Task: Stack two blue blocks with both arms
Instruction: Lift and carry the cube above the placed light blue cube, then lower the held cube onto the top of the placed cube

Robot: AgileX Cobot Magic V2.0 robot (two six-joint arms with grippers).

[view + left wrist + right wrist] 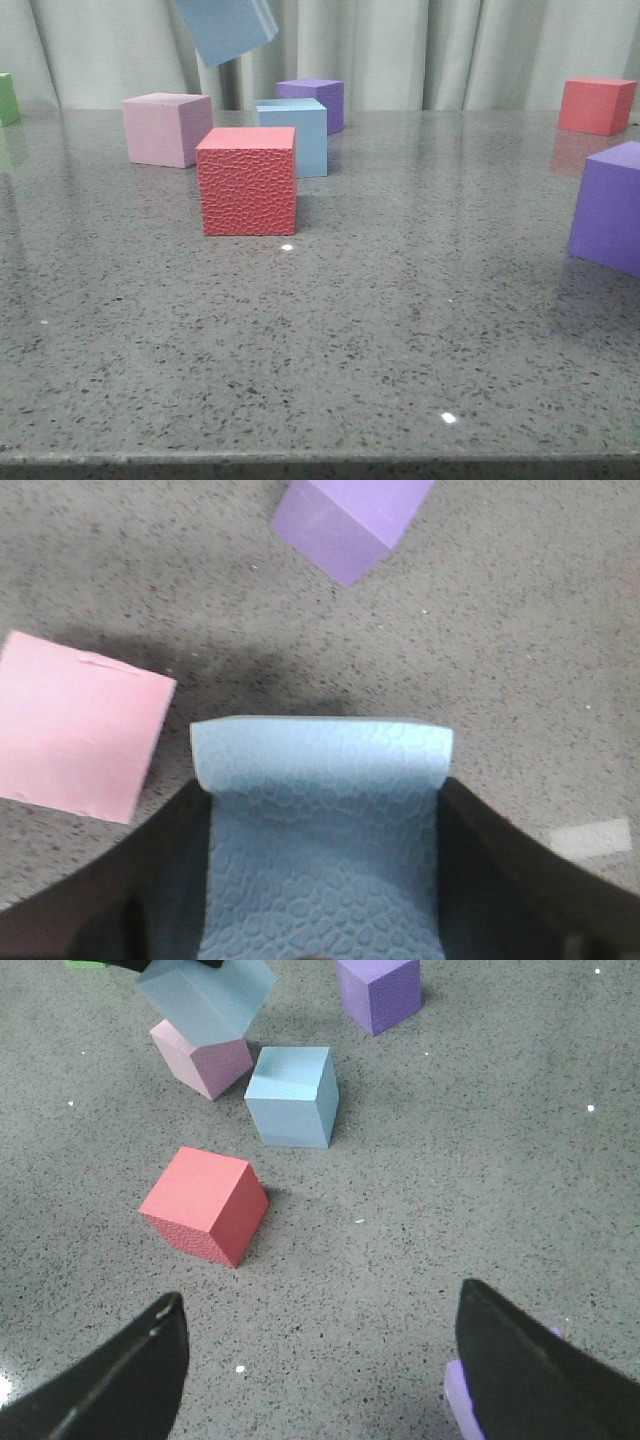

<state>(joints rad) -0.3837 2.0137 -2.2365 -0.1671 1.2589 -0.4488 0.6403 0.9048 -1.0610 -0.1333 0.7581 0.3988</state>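
Overhead, left gripper (pixel 320 880) clamps one blue block (pixel 320 820) above the table (pixel 400 330).

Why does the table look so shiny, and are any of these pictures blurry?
Front view: the polished table mirrors the cubes and shows small white glare spots. Left wrist view: the held blue block sits very close, its lower part shaded. Right wrist view: fairly sharp, soft shadows.

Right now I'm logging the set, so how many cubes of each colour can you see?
Blue: 2, one on the table, one lifted in the left pincer
Red: 2
Purple: 2
Pink: 1
Green: 1
Total: 8
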